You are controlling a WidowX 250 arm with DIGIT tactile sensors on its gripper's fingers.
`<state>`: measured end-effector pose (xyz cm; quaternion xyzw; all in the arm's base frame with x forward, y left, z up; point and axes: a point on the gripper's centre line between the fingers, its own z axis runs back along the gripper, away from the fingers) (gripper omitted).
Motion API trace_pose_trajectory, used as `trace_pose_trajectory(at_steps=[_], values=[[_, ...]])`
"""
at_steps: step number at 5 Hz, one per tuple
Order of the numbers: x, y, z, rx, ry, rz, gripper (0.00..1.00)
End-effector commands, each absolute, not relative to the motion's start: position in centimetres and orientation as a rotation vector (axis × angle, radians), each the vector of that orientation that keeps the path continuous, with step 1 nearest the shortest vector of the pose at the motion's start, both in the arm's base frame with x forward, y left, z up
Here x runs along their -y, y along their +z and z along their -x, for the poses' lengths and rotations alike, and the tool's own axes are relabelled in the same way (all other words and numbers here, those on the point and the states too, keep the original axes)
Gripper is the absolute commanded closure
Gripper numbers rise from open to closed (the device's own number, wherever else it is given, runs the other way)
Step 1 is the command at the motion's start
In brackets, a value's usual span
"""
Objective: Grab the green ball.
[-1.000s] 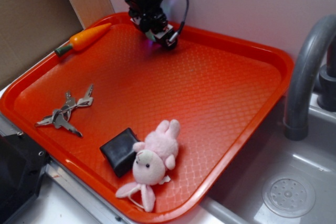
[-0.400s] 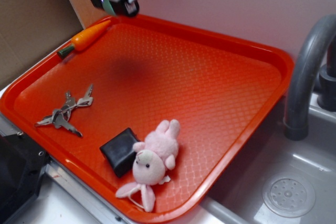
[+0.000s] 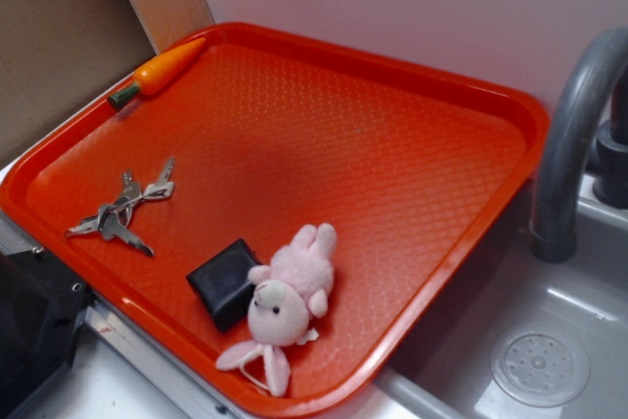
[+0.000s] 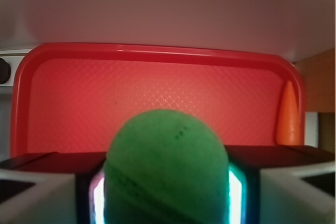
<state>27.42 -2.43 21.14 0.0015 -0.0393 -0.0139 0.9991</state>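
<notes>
While the exterior view shows no arm, the wrist view's lower centre shows the ball (image 4: 166,169) clamped between the two fingers of the gripper (image 4: 166,192), held high above the tray (image 4: 157,51) with the carrot (image 4: 289,114) at right, suggesting the grab is complete.

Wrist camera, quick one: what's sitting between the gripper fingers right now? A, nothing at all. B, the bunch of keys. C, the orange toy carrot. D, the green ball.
D: in the wrist view the green ball fills the gap of the gripper, pressed between its two fingers, while the toy carrot lies apart at the edge of the red tray.
</notes>
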Motion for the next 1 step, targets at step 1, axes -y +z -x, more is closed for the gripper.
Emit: trace_pose_trajectory(at_steps=[1], values=[[2.66,17.41,-27.59,0.072,-0.076,-0.131,1.00]])
